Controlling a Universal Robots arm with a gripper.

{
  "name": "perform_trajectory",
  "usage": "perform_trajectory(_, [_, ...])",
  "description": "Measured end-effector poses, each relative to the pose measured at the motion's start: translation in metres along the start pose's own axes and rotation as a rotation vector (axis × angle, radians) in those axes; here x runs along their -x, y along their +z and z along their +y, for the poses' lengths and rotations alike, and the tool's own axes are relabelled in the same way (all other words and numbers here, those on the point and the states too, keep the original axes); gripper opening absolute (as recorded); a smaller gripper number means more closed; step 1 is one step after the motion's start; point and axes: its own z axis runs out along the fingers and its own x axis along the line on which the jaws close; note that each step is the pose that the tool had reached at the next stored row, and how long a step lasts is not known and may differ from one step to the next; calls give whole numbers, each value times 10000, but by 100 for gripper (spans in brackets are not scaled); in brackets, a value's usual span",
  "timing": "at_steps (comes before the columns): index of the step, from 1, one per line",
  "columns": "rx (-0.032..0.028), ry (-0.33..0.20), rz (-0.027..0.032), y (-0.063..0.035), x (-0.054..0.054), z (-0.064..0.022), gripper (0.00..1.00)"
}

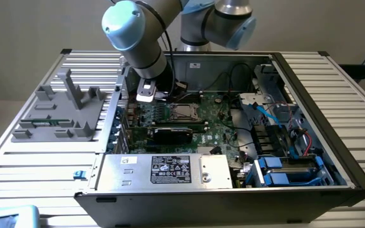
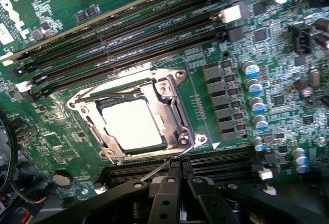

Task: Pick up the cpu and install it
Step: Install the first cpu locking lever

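The cpu (image 2: 133,125) lies flat in its socket on the green motherboard (image 2: 241,131), its bright silver top showing through the metal retention frame (image 2: 177,116). My gripper (image 2: 179,166) hovers just beside the socket's edge, its two dark fingers (image 2: 172,183) pressed together with nothing visible between them. A thin wire socket lever (image 2: 154,171) runs up to the fingertips. In the exterior view the socket with the cpu (image 1: 184,112) sits mid-board inside the open computer case, and the gripper (image 1: 146,96) hangs toward the exterior view's left of it.
Long black memory slots (image 2: 128,34) run beside the socket, with blue-topped capacitors (image 2: 254,88) on the other side. A black expansion card (image 1: 173,134) and a silver power supply box (image 1: 163,170) lie nearer the camera. A grey parts fixture (image 1: 62,111) stands outside the case.
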Motion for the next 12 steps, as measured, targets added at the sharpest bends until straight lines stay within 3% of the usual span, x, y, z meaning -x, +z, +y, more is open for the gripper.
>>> perform_trajectory(4, [-4,-2,9,-9,23,5,11])
perform_trajectory(12, [-28,-3,97,-2,21,6,11])
